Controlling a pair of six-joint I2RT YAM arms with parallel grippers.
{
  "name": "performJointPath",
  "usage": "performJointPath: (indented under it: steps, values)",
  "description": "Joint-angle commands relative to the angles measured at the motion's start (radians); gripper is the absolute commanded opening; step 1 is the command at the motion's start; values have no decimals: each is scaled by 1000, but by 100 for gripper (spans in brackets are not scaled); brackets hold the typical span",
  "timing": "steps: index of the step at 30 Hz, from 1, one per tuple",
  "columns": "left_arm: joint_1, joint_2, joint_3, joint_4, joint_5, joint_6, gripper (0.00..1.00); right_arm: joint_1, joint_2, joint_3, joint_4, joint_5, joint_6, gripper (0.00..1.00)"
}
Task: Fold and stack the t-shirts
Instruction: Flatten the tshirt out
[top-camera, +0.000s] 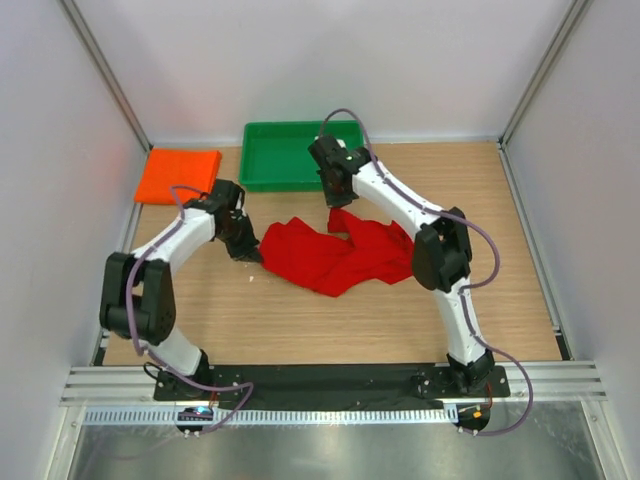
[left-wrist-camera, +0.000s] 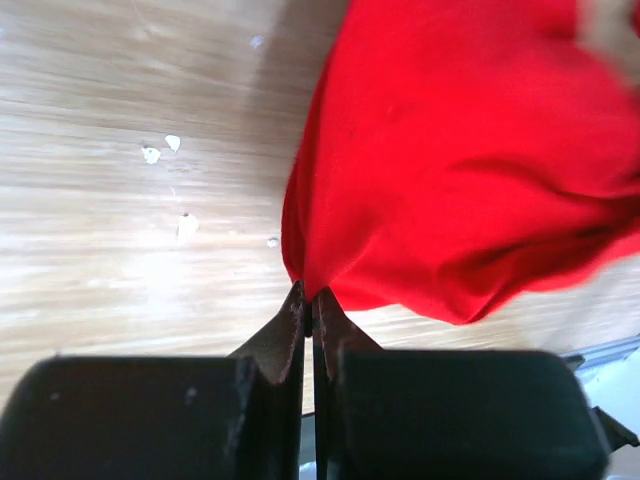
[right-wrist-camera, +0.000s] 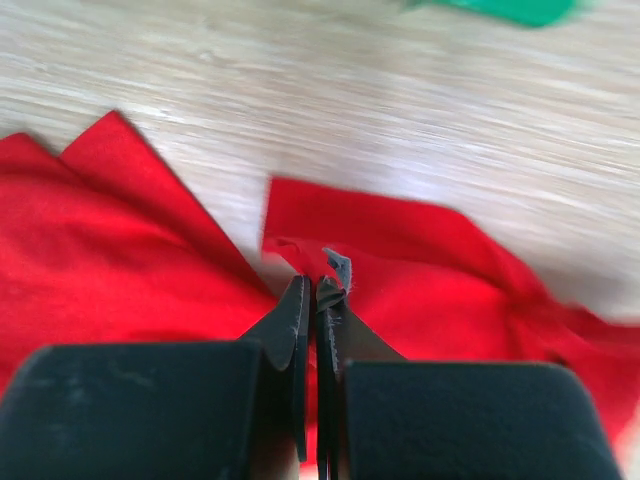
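Left gripper (left-wrist-camera: 308, 295) is pinched tight on the left edge of the red t-shirt (top-camera: 335, 255), jaws closed to a sliver with the cloth gathered to a point between them. Right gripper (right-wrist-camera: 318, 280) is likewise closed, nipping a fold at the shirt's far edge, close to the green tray (top-camera: 247, 155). The shirt lies crumpled in the middle of the desk (top-camera: 300, 320), between the two arms, bunched and creased rather than flat. The orange t-shirt (top-camera: 178, 175) sits folded into a neat rectangle at the far left corner, well apart from the red one and beside the tray.

To my eye the step in hand is spreading the red shirt out so it can be folded. Doing it well means lifting both held points together, just enough for the bulk to hang free, then drawing them apart until the cloth goes taut without slipping from either pinch. Laying it down slowly, dragging toward the near edge, should smooth the wrinkles. Care is needed not to catch the tray with the right arm.
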Motion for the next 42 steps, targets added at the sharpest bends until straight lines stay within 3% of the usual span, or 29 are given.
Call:
performJointPath:
  steps: [1,10,17,21,28,37,42]
  values:
    - [7,-165,105,-86,-93,23,0,-19,-251,24,-90,142,3,1]
    - [6,-375,291,-267,-294,26,0,-162,-729,-157,-162,302,50,1]
    - [7,-504,403,-405,-457,12,0,-191,-976,-226,-157,391,115,1]
    - [7,-549,461,-425,-505,8,0,-191,-1071,-304,12,351,84,1]
    - [7,-464,648,-430,-511,40,0,-192,-1035,-255,105,308,55,1]
    - [10,-276,975,-412,-468,41,0,-191,-922,-33,136,324,-77,1]
    - [10,-243,1078,-387,-475,29,0,-191,-895,88,137,377,-126,1]
